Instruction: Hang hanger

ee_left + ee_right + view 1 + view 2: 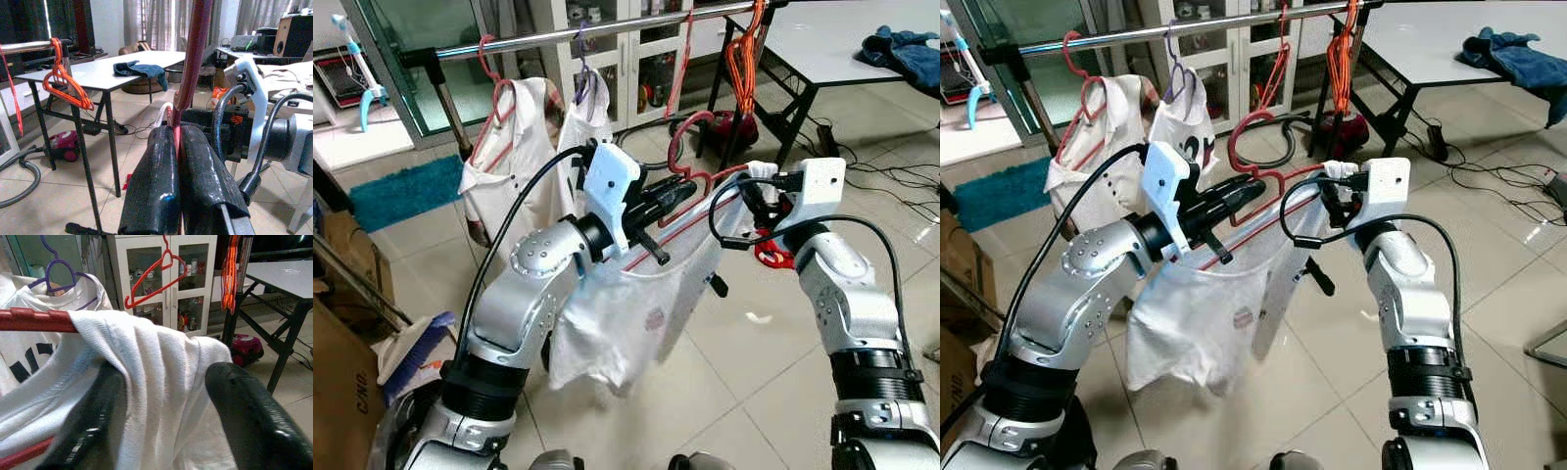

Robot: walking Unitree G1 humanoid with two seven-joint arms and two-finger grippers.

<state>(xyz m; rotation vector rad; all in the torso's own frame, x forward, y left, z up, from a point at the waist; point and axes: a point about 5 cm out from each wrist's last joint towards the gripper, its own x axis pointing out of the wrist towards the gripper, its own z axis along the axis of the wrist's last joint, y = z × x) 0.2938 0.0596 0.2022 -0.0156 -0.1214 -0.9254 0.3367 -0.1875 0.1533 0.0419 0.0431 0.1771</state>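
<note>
Holding a red hanger (1263, 201) draped with a white shirt (1200, 313) below the rail (1185, 32), left pincer (183, 161) clamped on its neck, right pincer (166, 431) spread around the shoulder, hook not yet hung.

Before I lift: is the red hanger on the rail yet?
No. The red hanger sits below the rail, clamped in the left gripper.
</note>
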